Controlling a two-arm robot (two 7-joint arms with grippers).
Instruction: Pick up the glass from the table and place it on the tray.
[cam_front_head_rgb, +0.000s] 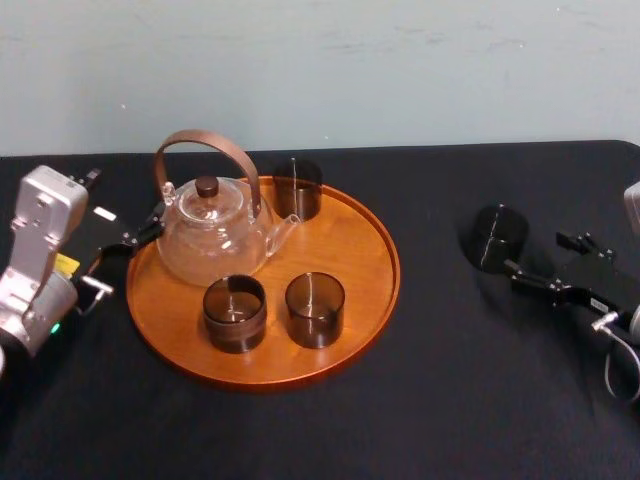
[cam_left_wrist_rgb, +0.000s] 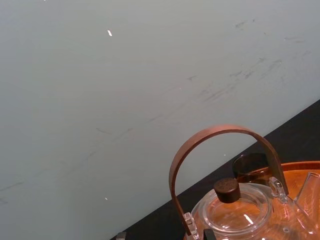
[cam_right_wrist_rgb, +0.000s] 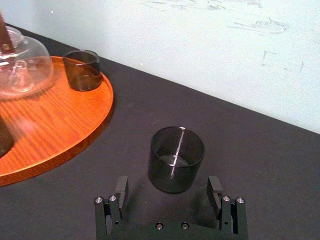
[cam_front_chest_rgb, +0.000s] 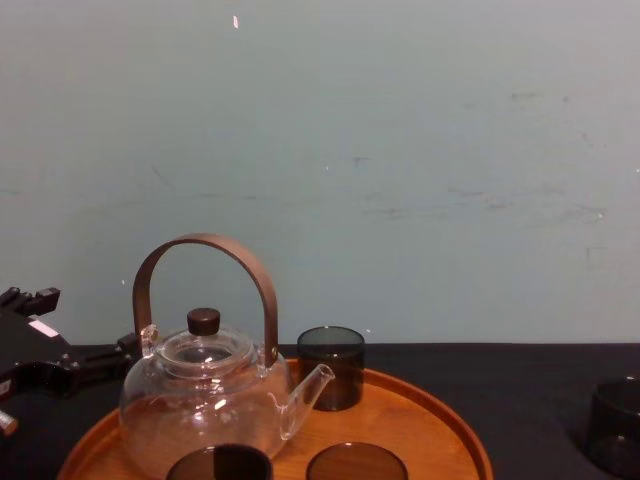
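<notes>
A dark smoked glass (cam_front_head_rgb: 497, 238) stands upright on the black table (cam_front_head_rgb: 440, 400), to the right of the round orange-brown tray (cam_front_head_rgb: 350, 240). My right gripper (cam_front_head_rgb: 538, 256) is open just to the right of it. In the right wrist view the glass (cam_right_wrist_rgb: 176, 159) stands just ahead of the gripper (cam_right_wrist_rgb: 168, 184), roughly centred on the gap between its two black fingers (cam_right_wrist_rgb: 121, 189), with the tray (cam_right_wrist_rgb: 55, 125) beyond. In the chest view the glass (cam_front_chest_rgb: 615, 425) shows at the lower right. My left gripper (cam_front_head_rgb: 120, 208) rests open at the tray's left edge, holding nothing.
On the tray stand a clear glass teapot (cam_front_head_rgb: 212, 235) with a brown arched handle and three dark glasses: one at the back (cam_front_head_rgb: 297, 189), two at the front (cam_front_head_rgb: 234, 312) (cam_front_head_rgb: 315, 309). A pale wall (cam_front_chest_rgb: 400, 150) closes off the table's far edge.
</notes>
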